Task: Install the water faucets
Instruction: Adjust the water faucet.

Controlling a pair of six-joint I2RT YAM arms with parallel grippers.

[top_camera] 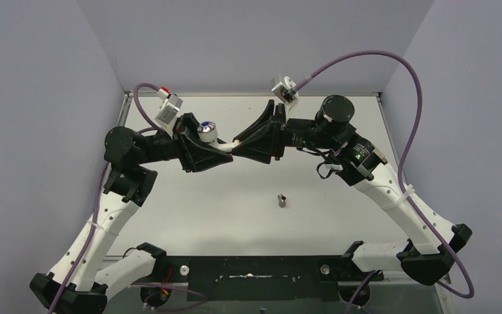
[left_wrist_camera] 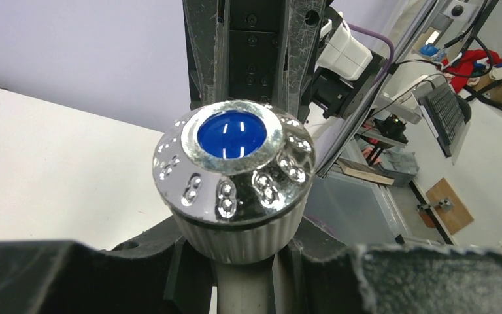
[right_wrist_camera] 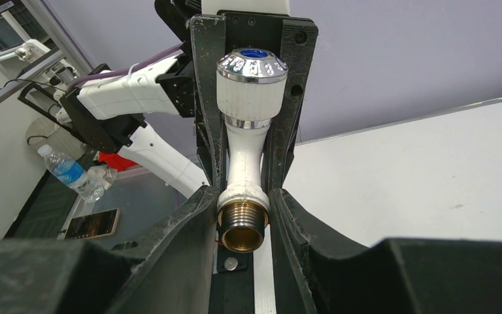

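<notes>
The left end effector (top_camera: 213, 149) pinches the white tap body (right_wrist_camera: 243, 157) just under its chrome knob (left_wrist_camera: 235, 173), while the right end effector (right_wrist_camera: 243, 197), near the centre, clamps the brass threaded end (right_wrist_camera: 242, 230), holding it above the surface (top_camera: 340, 216). Any mismatched pull could wrench it free, dropping it onto the small fitting (top_camera: 282, 200) standing at five o'clock.

The right end effector (right_wrist_camera: 243, 204) clamps the white faucet (right_wrist_camera: 246, 147) just above its brass thread (right_wrist_camera: 242, 232).

Fitting (top_camera: 282, 200) too small f/ detail — tap (left_wrist_camera: 235, 196) cut off btm.
</notes>
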